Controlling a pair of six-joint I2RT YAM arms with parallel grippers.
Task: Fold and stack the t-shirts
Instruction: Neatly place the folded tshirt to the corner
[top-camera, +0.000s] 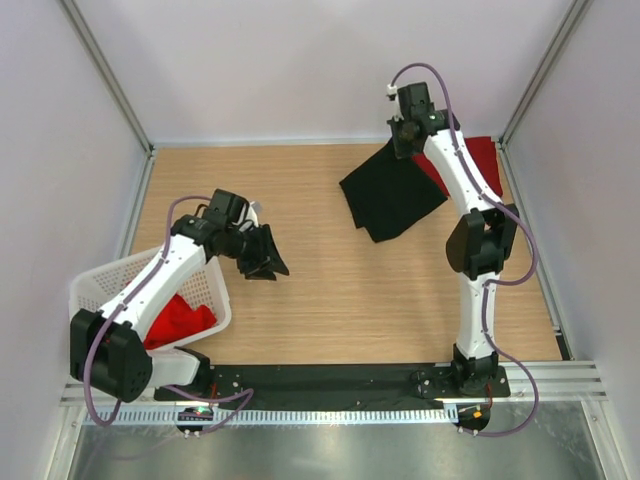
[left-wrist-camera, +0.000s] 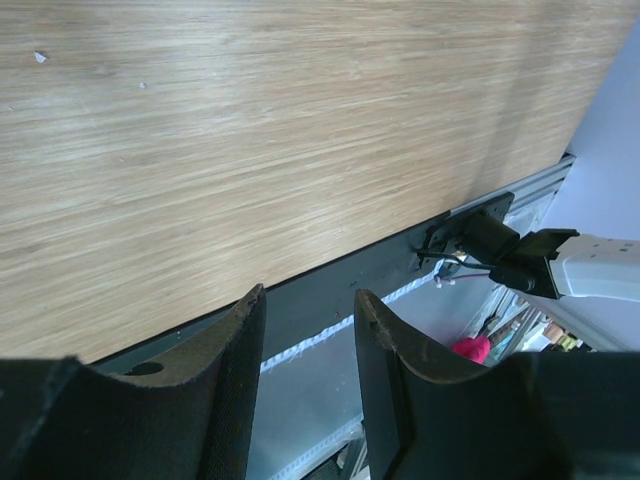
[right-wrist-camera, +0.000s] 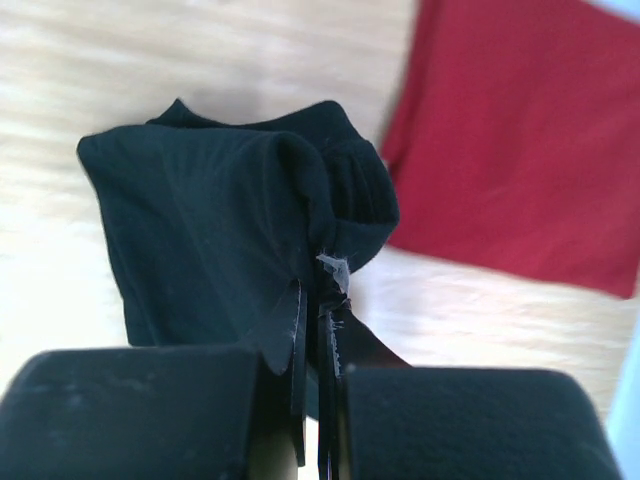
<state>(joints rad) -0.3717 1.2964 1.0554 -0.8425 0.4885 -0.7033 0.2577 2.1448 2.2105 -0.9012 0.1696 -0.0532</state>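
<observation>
Right gripper (right-wrist-camera: 320, 290) is clamped shut on a pinch of the black t-shirt (top-camera: 392, 195), at its far corner. The rest of the shirt trails back toward the middle of the table (top-camera: 330, 300), hanging from the gripper. The folded red t-shirt (top-camera: 484, 160) sits just beside it at the far right. My guess is the black one goes on top of the red next.

To do that well, I'd lift high enough that the trailing edge doesn't drag and roll under. Then carry it across slowly and lay it down from the low edge first so it lands square. With only 1 corner pinched, the cloth will swing and bunch.

Left gripper (top-camera: 264, 262) hovers over bare wood at the middle left, jaws partway open and holding nothing.

The top view shows another red t-shirt (top-camera: 180, 320) in the white basket (top-camera: 98, 285) at the near left. Neither wrist cam shows that. The right wrist cam shows the pinch itself, fabric gathered into a hump between the 2 fingers, which the top view hides.
</observation>
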